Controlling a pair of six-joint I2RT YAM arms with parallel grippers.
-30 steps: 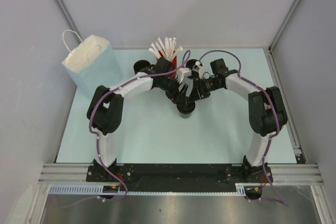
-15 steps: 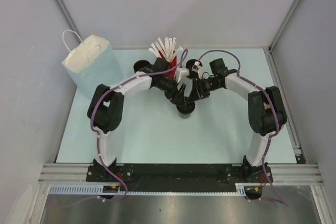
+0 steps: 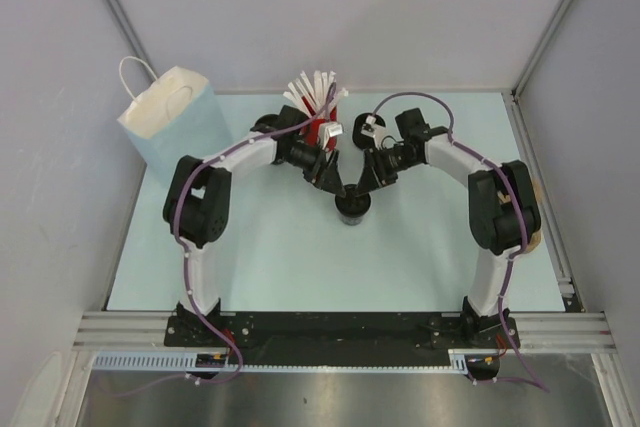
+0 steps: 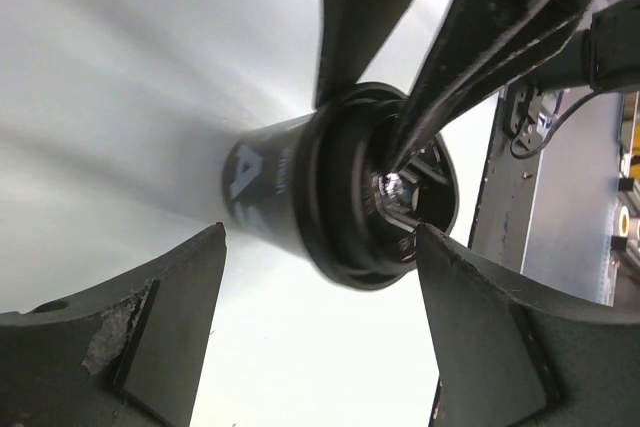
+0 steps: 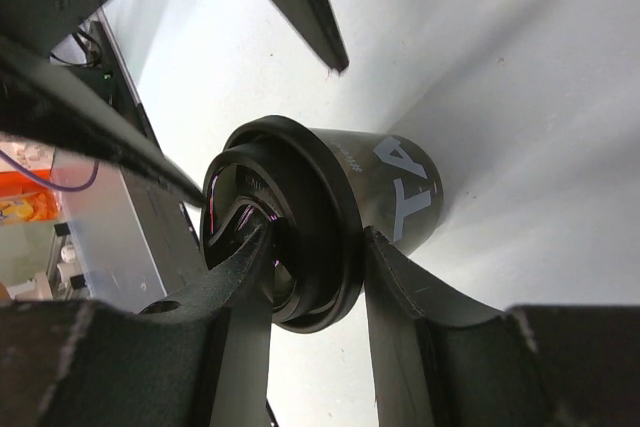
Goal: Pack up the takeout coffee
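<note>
Currently the right gripper (image 5: 315, 247) pinches the rim of the takeout coffee (image 3: 352, 209) standing on the table (image 3: 250, 257), with the left gripper (image 4: 320, 237) spread just beside it, so lifting by that rim alone could tip or spill it.

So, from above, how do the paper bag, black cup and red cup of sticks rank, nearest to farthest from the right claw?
1. Black cup: its rim pinched in the right gripper, mid-table.
2. Red cup of sticks: farther back, slightly left.
3. Paper bag: far left, at the back.
</note>
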